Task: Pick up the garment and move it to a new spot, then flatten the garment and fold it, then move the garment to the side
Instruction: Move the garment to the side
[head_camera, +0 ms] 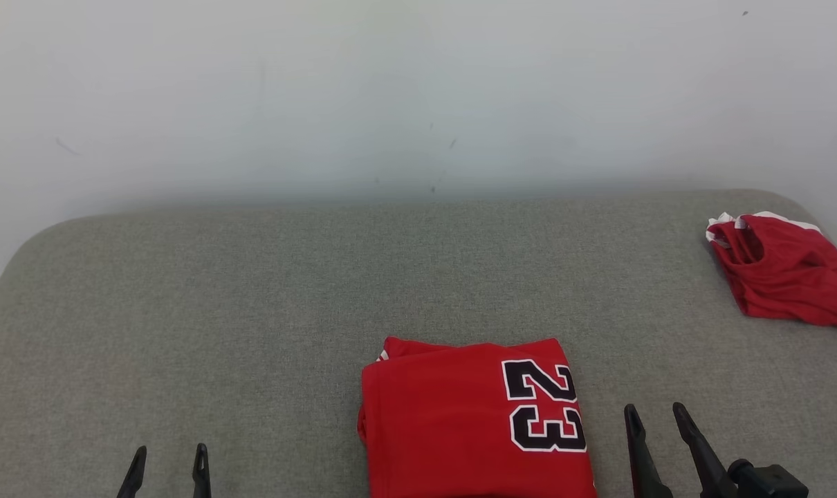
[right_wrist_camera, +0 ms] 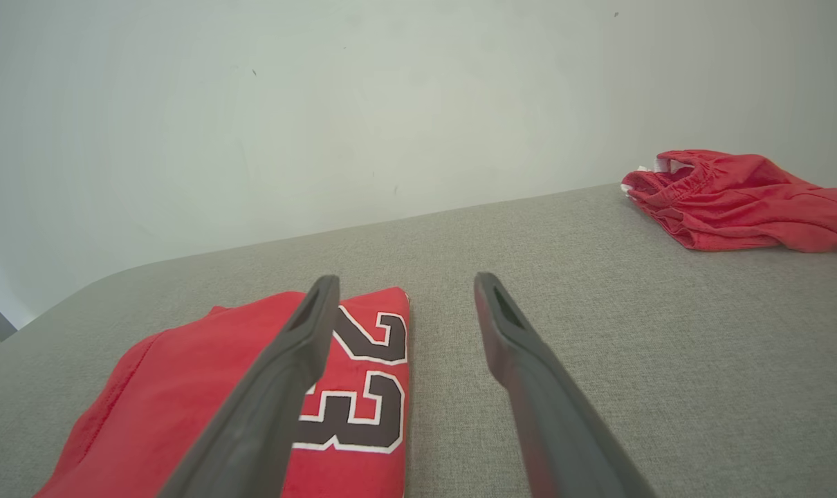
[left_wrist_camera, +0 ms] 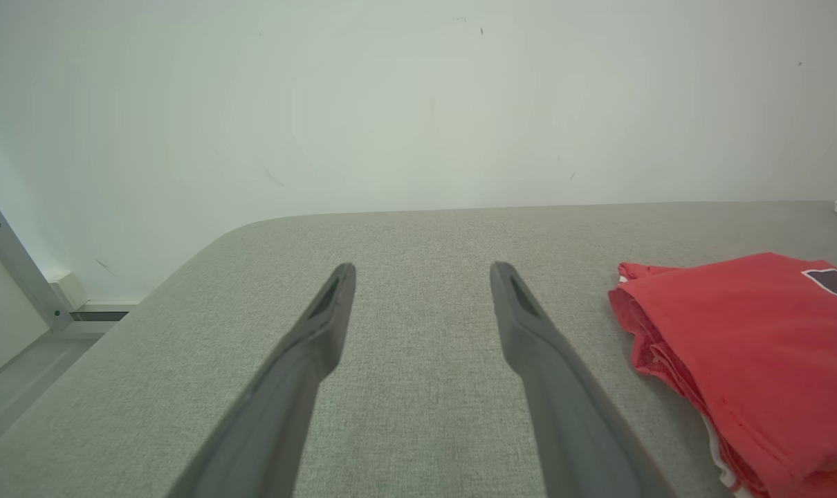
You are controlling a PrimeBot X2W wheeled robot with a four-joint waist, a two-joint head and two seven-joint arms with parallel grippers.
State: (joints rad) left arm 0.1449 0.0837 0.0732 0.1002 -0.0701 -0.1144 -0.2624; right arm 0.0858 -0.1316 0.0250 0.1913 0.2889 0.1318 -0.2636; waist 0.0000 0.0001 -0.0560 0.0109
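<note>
Near the front of the table (head_camera: 183, 290), the folded jersey (head_camera: 460, 422) is flanked by the left gripper (head_camera: 169, 453) and right gripper (head_camera: 654, 411), both spread wide and empty. The soft, light cloth is probably best pinched at its stacked side edges.

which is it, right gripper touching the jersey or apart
Apart. The head view shows bare grey mat between the open right gripper and the right edge of the jersey.

In my head view the folded jersey (head_camera: 460, 415) is cut off at six o'clock, the crumpled red garment (head_camera: 785, 273) at three o'clock.
</note>
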